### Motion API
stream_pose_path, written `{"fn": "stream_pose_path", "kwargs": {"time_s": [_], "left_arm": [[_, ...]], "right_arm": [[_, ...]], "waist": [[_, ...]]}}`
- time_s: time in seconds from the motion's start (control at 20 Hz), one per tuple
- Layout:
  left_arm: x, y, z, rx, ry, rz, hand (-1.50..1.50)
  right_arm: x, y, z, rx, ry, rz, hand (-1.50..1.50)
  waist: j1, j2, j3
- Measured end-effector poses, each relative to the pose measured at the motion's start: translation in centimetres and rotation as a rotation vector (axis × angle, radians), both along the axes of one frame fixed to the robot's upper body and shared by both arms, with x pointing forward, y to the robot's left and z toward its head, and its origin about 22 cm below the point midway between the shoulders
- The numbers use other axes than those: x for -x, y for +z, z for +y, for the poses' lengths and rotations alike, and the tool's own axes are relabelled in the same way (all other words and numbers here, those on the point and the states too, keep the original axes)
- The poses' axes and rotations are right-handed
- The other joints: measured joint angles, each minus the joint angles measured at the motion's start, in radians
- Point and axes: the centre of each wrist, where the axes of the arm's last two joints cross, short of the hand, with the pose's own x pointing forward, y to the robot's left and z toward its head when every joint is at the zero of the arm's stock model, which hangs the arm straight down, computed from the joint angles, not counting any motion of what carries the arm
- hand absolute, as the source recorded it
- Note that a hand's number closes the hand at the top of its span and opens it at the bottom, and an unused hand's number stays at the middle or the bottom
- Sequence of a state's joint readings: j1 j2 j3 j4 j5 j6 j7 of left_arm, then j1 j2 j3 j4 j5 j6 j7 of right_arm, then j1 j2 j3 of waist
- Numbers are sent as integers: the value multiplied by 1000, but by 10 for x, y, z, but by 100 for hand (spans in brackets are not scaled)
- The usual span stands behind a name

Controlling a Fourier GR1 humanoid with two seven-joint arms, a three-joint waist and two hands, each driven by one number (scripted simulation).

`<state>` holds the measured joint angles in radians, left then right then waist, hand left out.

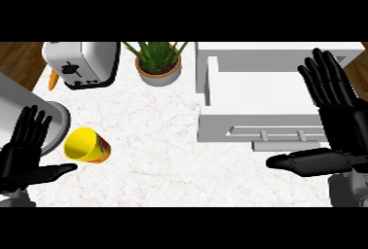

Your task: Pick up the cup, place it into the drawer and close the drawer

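Holding nothing: open left hand (25, 158) beside cup (86, 146).

A toaster (81, 63) is being carried by the white marbled table (165, 146) at the upper left, a potted plant (159, 72) at the upper centre, an open white drawer (266, 104) at the upper right, and a yellow cup (84, 145), standing upright, at the lower left.

counter (165, 146) centre: free | plant (158, 61), toaster (81, 63): rear | drawer (237, 119) interior: seemingly free

Both hands (25, 158) (336, 116) open, fingers straight
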<state>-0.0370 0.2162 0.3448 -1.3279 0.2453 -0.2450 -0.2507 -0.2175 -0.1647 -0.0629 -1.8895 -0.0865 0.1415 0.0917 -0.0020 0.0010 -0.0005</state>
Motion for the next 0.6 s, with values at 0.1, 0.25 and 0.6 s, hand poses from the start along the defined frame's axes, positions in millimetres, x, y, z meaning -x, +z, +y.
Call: {"fn": "stream_pose_path", "kwargs": {"time_s": [0.1, 0.25, 0.6], "left_arm": [[6, -12, 4, -6, 14, 25, -150], [4, -35, 9, -8, 25, 46, -150], [13, -85, 15, -18, 48, 83, -150]], "right_arm": [[2, 3, -3, 5, -6, -3, -150], [4, 2, -4, 6, -7, -7, -150], [-6, 6, -1, 2, -5, -8, -150]], "waist": [[0, 0, 0], [-1, 0, 0], [-4, 1, -1]]}}
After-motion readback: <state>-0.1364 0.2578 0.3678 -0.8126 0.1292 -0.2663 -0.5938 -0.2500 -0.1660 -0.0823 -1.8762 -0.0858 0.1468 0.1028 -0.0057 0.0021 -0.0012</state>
